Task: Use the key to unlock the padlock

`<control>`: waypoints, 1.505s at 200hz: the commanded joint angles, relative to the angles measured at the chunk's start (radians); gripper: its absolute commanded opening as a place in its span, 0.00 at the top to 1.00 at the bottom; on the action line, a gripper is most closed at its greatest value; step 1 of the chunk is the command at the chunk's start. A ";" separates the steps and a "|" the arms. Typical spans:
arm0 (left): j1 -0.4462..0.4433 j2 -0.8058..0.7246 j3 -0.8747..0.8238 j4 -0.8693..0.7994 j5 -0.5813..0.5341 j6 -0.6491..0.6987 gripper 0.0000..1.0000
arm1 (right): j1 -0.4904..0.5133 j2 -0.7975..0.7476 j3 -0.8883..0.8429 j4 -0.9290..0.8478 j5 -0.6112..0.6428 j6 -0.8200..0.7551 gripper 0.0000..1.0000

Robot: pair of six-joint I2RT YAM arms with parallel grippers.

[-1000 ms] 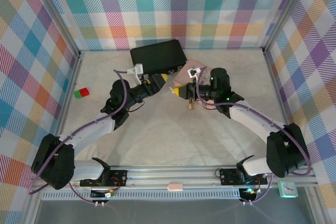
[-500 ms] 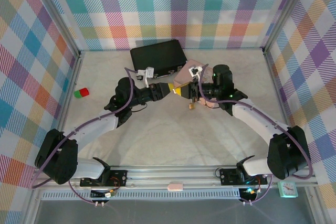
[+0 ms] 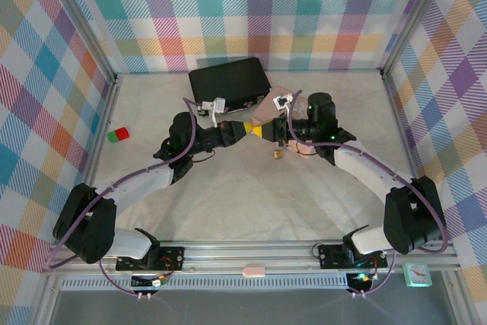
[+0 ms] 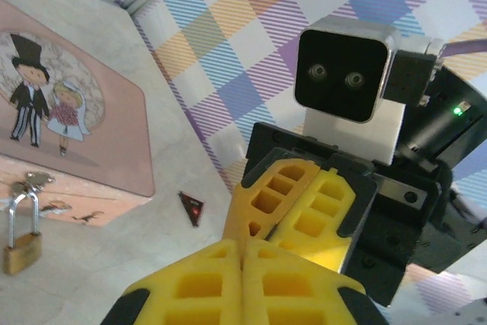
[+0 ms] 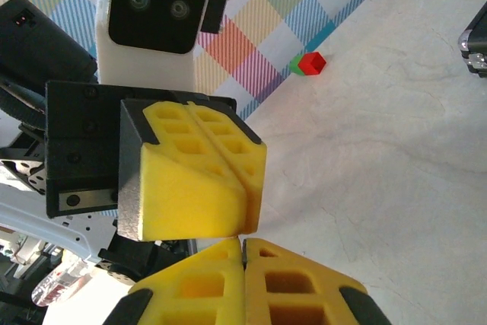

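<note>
Pointing tip to tip, the left claw (image 3: 253,129) and the right claw (image 3: 268,133) were both squeezed shut, and anything tiny between them was too hidden to tell. The padlock (image 4: 20,247) hung on the pink box (image 4: 76,97) beside a black case (image 3: 228,81).

The pale table (image 3: 228,195) holds a black case (image 3: 230,81) at the upper middle, a pink box (image 3: 264,110) just right of it with a tiny brass padlock (image 4: 19,249) beside it, and red and green blocks (image 3: 117,135) far left.
</note>
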 commanded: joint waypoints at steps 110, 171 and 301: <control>-0.019 0.033 -0.006 0.160 -0.044 -0.067 1.00 | -0.010 -0.012 -0.136 0.400 0.031 0.269 0.66; -0.031 0.035 -0.007 0.176 -0.047 -0.077 1.00 | -0.010 0.006 -0.136 0.462 0.036 0.290 0.79; 0.089 -0.032 -0.055 0.034 -0.173 -0.087 0.17 | -0.008 -0.126 -0.091 -0.043 0.140 -0.133 1.00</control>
